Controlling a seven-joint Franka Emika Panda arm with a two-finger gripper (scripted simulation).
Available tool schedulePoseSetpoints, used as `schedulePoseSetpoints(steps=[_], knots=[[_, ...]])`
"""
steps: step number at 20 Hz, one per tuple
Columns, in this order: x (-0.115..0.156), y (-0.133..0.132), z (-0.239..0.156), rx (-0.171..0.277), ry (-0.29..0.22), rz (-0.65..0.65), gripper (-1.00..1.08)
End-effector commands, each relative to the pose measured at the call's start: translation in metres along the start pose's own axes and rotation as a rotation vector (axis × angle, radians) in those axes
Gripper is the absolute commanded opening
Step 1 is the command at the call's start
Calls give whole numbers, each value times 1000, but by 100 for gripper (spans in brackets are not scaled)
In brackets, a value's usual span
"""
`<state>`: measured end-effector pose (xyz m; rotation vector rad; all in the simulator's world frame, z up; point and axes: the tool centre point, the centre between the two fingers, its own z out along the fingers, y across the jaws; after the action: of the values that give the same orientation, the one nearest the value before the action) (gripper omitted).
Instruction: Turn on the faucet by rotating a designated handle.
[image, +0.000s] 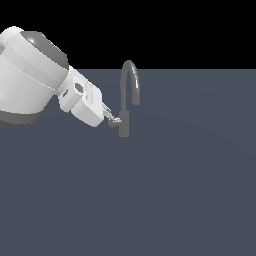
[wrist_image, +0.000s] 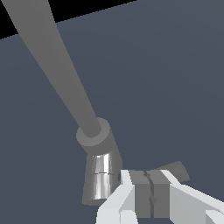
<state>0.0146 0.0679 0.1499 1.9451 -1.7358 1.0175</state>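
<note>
The grey faucet (image: 124, 122) stands on the dark floor, its gooseneck spout (image: 130, 65) arching toward the exterior view's right. A short handle (image: 114, 123) juts from its body toward the exterior view's left. My gripper (image: 112, 117) sits right at that handle, fingertips touching or just above it. In the wrist view the faucet body (wrist_image: 101, 179) and its long spout (wrist_image: 61, 65) take up the left part of the frame. The gripper (wrist_image: 150, 183) is shut, its grey pads (wrist_image: 140, 194) pressed together, with the handle (wrist_image: 177, 169) showing just past the tips. No part of the handle shows between the pads.
The white arm (image: 30, 75) fills the upper part of the exterior view's left. Plain dark blue-grey floor (image: 175, 190) surrounds the faucet on all sides.
</note>
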Motion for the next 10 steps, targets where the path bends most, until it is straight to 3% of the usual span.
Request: schedulePoseSetpoints(steps=[1, 7, 8, 9, 10], knots=[[-7, 15, 14, -18, 6, -6, -100], [-21, 38, 35, -32, 9, -3, -100], [-21, 38, 35, -32, 9, -3, -100], [-20, 24, 18, 3, 3, -3, -100], [-23, 25, 23, 0, 3, -3, -100]])
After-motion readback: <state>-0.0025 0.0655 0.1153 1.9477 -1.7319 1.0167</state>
